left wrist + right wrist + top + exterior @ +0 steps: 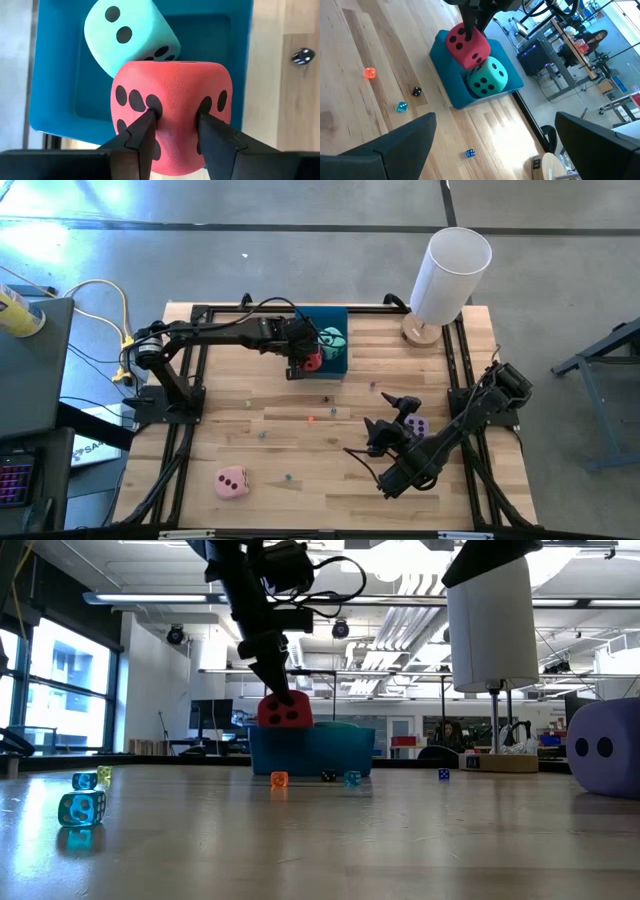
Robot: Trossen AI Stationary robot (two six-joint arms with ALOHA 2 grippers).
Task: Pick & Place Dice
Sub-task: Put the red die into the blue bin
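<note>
Dice are half placed: the red die (pixel 172 112), pinched by the left gripper (pixel 175 132), hangs over the tray (pixel 336 360) at the high view's upper centre, against the teal die (pixel 331 338) already inside. Purple die (pixel 417 426) sits by the wide-open right gripper (pixel 392 418); pink die (pixel 232 482) waits lower left on the bench (pixel 290 440).

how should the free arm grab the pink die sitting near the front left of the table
Come straight down on the pink die and pinch two opposite flat side faces at mid-height. It sits flat and alone on bare wood, so every side is free. It looks soft, so a light squeeze should do. The right gripper is open.
</note>
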